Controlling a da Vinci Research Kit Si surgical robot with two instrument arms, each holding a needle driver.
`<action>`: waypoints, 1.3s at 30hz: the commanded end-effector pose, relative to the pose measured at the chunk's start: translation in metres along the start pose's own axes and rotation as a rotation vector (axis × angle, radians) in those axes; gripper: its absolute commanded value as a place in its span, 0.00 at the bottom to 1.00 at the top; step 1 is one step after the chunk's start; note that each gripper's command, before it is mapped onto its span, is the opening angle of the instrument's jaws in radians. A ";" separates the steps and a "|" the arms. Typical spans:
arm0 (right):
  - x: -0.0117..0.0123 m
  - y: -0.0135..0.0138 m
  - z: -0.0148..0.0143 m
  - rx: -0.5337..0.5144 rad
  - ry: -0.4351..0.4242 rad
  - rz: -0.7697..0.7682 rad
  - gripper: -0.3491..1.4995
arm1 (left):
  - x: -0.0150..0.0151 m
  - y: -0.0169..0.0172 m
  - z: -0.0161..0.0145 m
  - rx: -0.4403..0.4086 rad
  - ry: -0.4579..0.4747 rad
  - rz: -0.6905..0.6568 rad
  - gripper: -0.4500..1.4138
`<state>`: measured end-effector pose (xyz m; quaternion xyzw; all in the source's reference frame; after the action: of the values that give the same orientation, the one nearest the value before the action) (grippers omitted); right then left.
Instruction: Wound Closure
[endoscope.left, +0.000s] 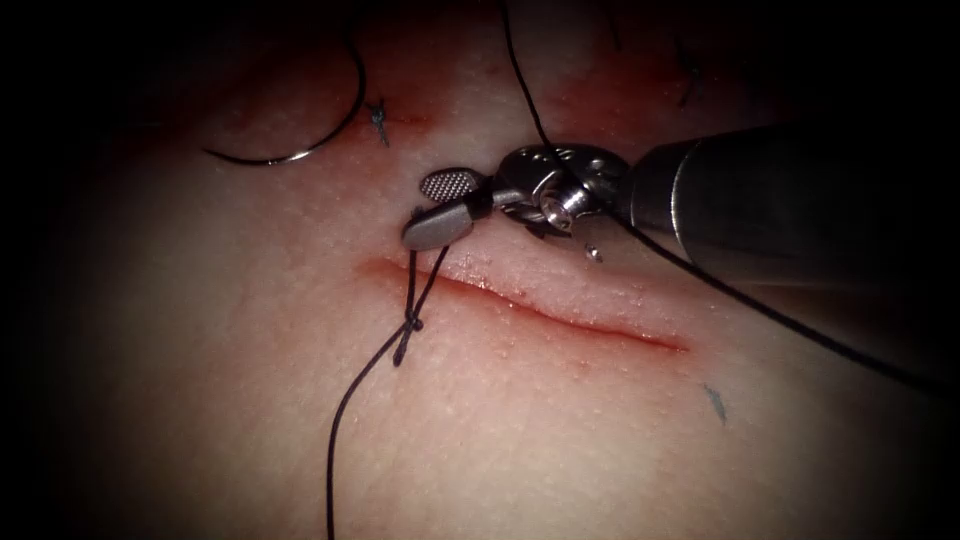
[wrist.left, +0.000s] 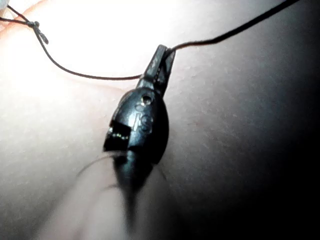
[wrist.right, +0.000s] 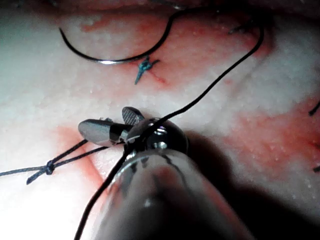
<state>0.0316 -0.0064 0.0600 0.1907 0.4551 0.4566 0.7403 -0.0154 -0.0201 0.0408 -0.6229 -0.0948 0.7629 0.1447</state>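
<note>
Pale pink tissue (endoscope.left: 520, 440) bearing a red cut (endoscope.left: 560, 312) running left to right. Curved dark steel needle (endoscope.left: 318, 120) lying free on the tissue above the cut's left end, held by neither tool. Black thread (endoscope.left: 345, 400) knotted at the cut's left end. Right arm's silver tool (endoscope.left: 440, 205), jaws parted, over the knot, with thread strands running up to its lower jaw. Left arm's dark tool (wrist.left: 161, 62), jaws clamped on the thread.
</note>
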 end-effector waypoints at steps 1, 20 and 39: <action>-0.0015 0.0001 0.0014 0.007 0.002 -0.011 0.94 | -0.0007 0.0006 0.0006 -0.001 0.000 -0.003 0.00; -0.0033 -0.0031 0.0040 0.139 -0.101 0.029 0.64 | -0.0009 0.0009 0.0003 -0.005 -0.005 0.001 0.00; 0.0015 0.0018 -0.0020 -0.012 -0.031 0.023 0.00 | 0.0015 -0.0012 0.0016 -0.009 -0.005 0.018 0.00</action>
<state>0.0286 -0.0044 0.0588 0.1973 0.4393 0.4653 0.7427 -0.0166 -0.0177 0.0394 -0.6225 -0.0914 0.7656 0.1341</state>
